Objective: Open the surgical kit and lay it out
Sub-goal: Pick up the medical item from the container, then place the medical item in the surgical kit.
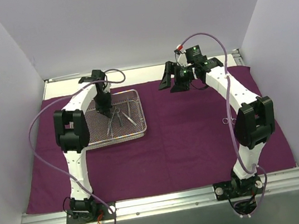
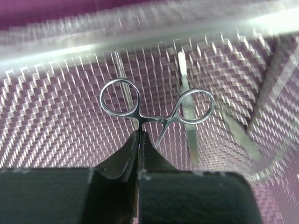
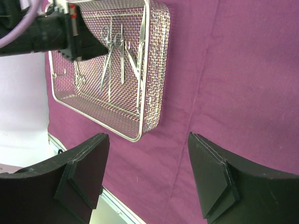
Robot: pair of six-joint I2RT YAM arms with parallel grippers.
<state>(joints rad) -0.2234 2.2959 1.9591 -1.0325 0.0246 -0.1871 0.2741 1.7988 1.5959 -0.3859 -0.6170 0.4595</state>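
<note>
One forceps [image 2: 150,119] is pinched just below its rings by the left gripper [image 2: 139,137] inside the mesh tray [image 1: 141,133] on the far-left cloth [image 1: 198,138], right gripper [image 3: 148,140] spread idle far right, so next I'd guess lift it straight up and out.

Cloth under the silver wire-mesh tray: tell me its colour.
Dark purple-maroon cloth, clearest in the top external view.

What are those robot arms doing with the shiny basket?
The left end effector is down in the wire-mesh tray, shut on a small pair of forceps just below its finger rings. Other tools lie in the tray beside it. The right end effector hangs open over the purple cloth, holding nothing.
</note>
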